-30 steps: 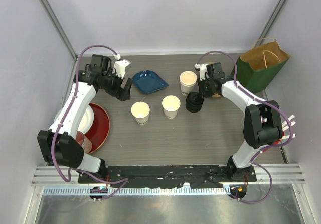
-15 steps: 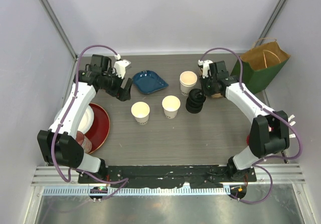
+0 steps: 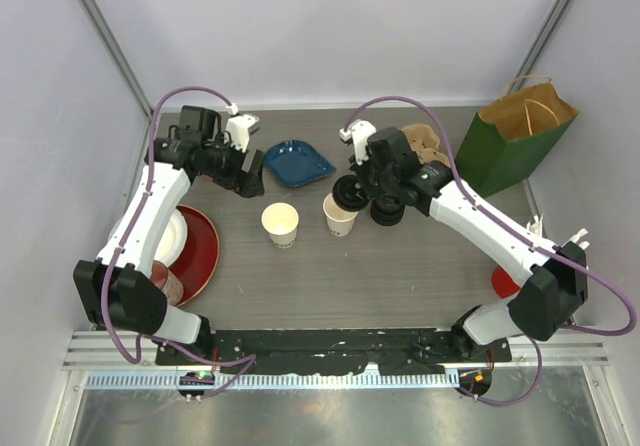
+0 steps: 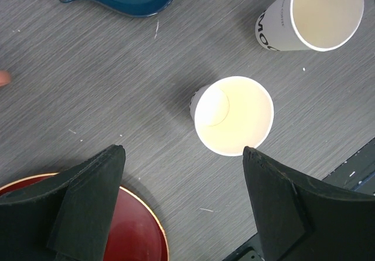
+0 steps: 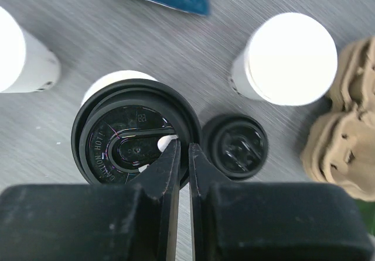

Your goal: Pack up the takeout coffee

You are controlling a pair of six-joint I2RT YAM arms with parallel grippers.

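While the right gripper (image 5: 183, 148) pinches the near rim of a black sip lid (image 5: 126, 141), jaws nearly together, the lid hangs over the middle paper cup (image 3: 340, 223). The cup's white rim peeks out past the lid's far edge in the right wrist view. Can't tell whether lid and cup touch.

Left gripper (image 4: 183, 150) hovers with jaws spread wide and nothing between them. It is behind and to the left of the left paper cup (image 4: 234, 116), which is upright and open-topped on the table (image 3: 400, 276).

The third paper cup (image 5: 291, 59) is also upright and open-topped, near the stack of black lids (image 5: 235, 146). That stack sits just beside the held lid. A cardboard cup carrier (image 5: 345, 120) is at the right edge of that view.

A blue dish (image 3: 298, 161) lies behind the cups, between the two arms. A green paper bag (image 3: 515, 131) stands open at the far right corner, well apart from the left and middle cups. A red plate (image 3: 205, 241) with a white bowl (image 3: 175, 236) on it sits under the left arm, near the left edge.
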